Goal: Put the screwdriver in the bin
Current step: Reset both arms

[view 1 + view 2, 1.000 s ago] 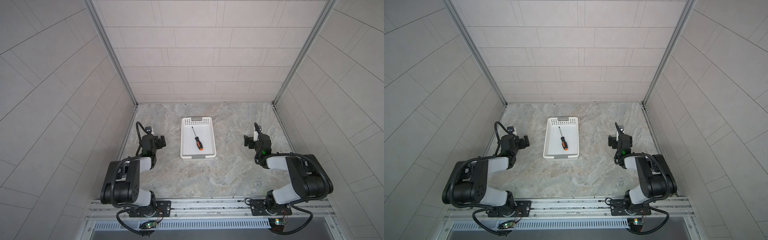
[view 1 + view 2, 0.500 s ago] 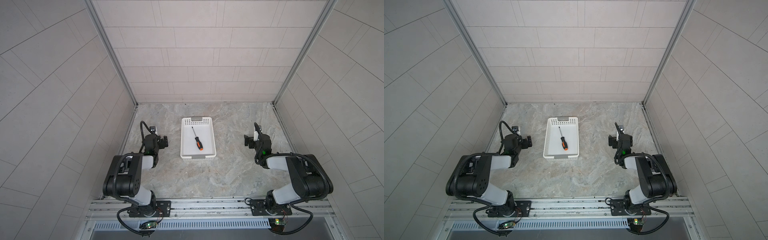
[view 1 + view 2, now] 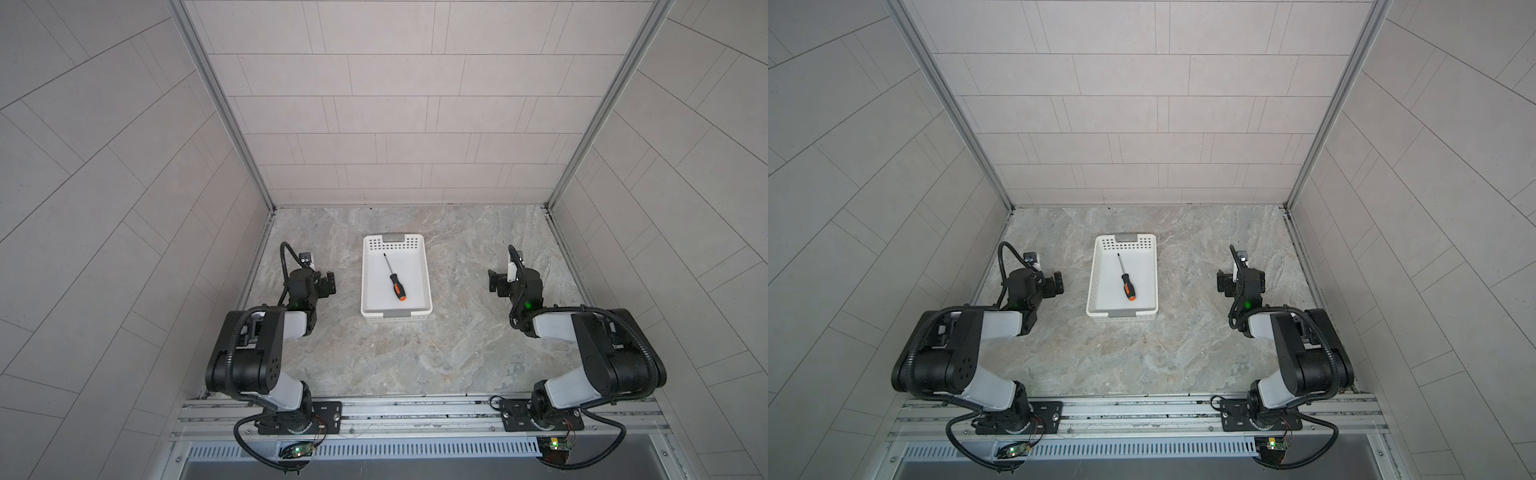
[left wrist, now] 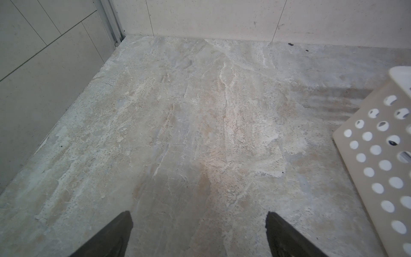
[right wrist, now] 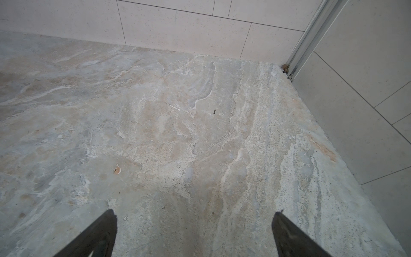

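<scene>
Left gripper (image 4: 198, 214), right gripper (image 5: 194, 212): jaws apart.

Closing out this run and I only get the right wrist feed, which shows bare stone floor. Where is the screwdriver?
Observer: In both top views the screwdriver lies flat inside the bin.
Operator: Which way does it point?
Observer: Its tip points toward the back wall and its orange end toward the arm bases, slightly slanted.
Operator: Is the left gripper on it?
Observer: No. In the left wrist view the left gripper is open and holds nothing, outside the bin's perforated wall.
</scene>
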